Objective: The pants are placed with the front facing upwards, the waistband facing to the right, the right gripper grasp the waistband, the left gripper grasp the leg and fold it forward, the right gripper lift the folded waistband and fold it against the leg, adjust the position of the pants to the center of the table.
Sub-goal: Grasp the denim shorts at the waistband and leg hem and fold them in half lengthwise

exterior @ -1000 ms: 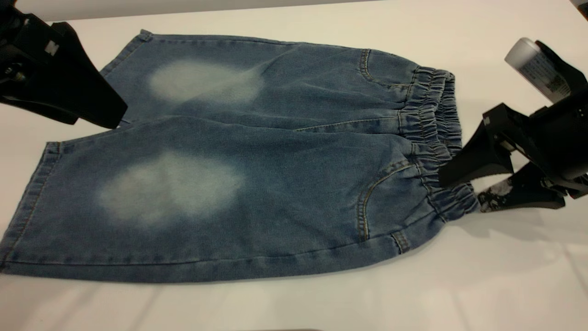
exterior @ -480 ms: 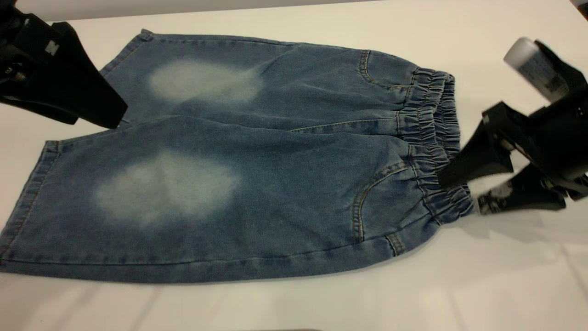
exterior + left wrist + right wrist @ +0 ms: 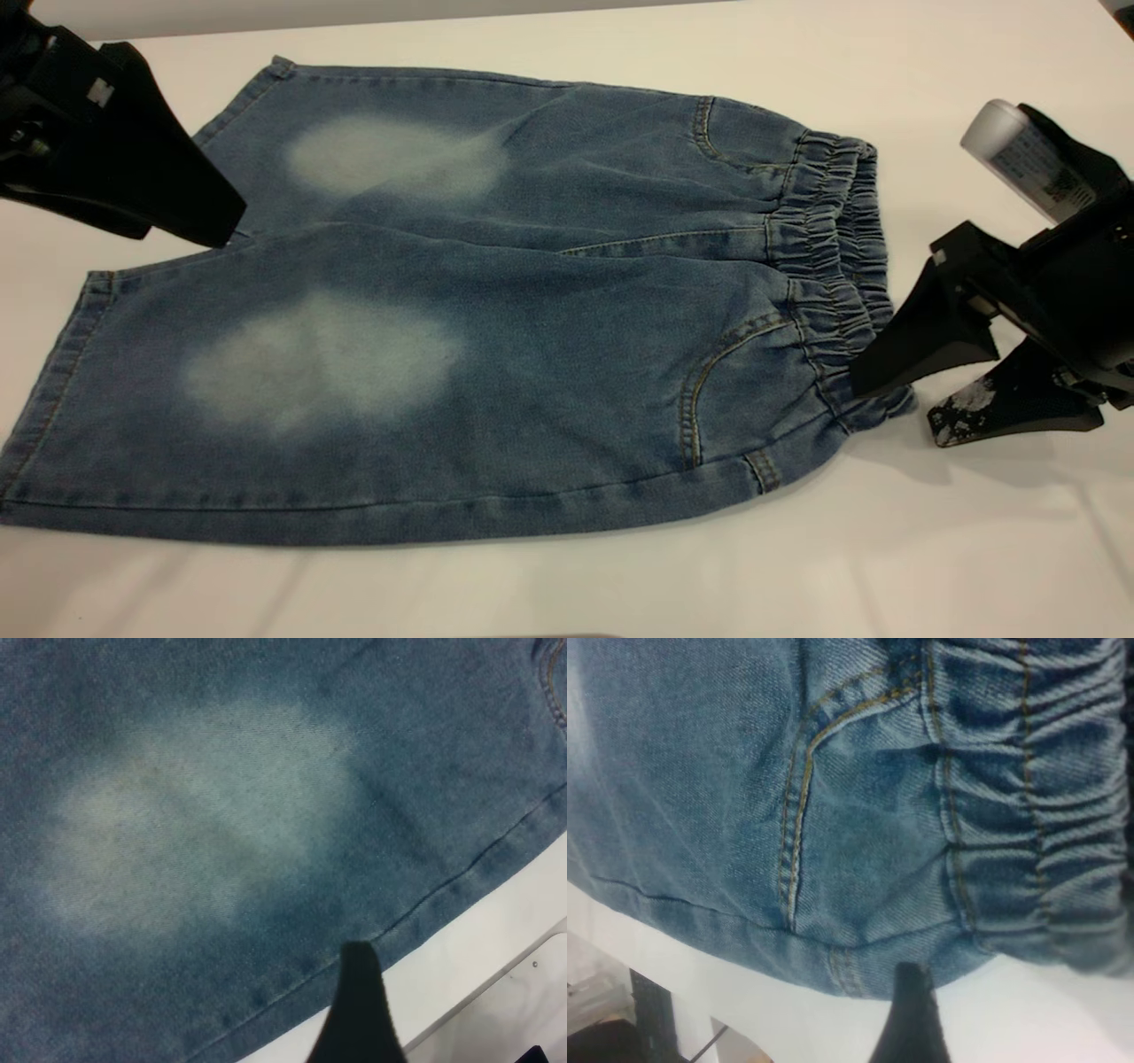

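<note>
The pants (image 3: 532, 354) lie flat and front up on the white table (image 3: 886, 549), legs to the left, waistband (image 3: 833, 239) to the right. My right gripper (image 3: 897, 412) is open at the waistband's near corner. One finger overlaps the gathered band and the scuffed finger (image 3: 952, 425) sits on the table beside it. In the right wrist view the waistband (image 3: 1036, 815) and a curved pocket (image 3: 802, 780) fill the frame above one finger (image 3: 912, 1019). My left gripper (image 3: 182, 237) is open at the far left, by the gap between the two leg hems. The left wrist view shows a faded knee patch (image 3: 204, 815) and one finger (image 3: 356, 1010).
The table's far edge (image 3: 354, 19) runs just behind the pants. Bare tabletop lies in front of the pants (image 3: 567, 594) and to the right behind the right arm. The near leg hem (image 3: 35, 416) reaches the left border of the exterior view.
The right gripper has moved toward the near side at the waistband corner. The pants shifted slightly to the left. The left gripper has not moved.
</note>
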Motion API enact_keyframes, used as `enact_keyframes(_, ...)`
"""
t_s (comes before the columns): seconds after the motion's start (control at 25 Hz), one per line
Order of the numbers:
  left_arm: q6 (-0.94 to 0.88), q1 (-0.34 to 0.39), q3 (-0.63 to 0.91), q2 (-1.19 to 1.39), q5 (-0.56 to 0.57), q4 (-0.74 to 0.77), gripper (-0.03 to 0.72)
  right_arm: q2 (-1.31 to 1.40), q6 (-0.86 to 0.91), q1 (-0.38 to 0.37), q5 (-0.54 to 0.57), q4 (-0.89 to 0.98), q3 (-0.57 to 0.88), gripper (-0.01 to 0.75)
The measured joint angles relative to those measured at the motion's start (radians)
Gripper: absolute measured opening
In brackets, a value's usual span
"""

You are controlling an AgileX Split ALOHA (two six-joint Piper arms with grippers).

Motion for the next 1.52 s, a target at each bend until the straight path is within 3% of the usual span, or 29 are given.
enact_keyframes(0.32,0.001,0.0,0.0,0.0,-0.004,0.0,0.515,0.056,-0.029,0.004,0.049,0.031,-0.002,0.493)
enact_keyframes(0.72,0.001,0.0,0.0,0.0,-0.005,0.0,0.515,0.095,-0.307,0.005,0.088,0.269,-0.003,0.491)
enact_keyframes(1.16,0.001,0.0,0.0,0.0,-0.005,0.0,0.515,0.1,-0.498,0.005,0.182,0.299,-0.003,0.491)
enact_keyframes(1.36,0.001,0.0,0.0,0.0,-0.005,0.0,0.515,0.102,-0.552,0.005,0.297,0.308,-0.003,0.449)
enact_keyframes(1.52,0.0,0.0,0.0,0.0,-0.005,0.0,0.515,0.102,-0.556,0.005,0.274,0.317,-0.003,0.416)
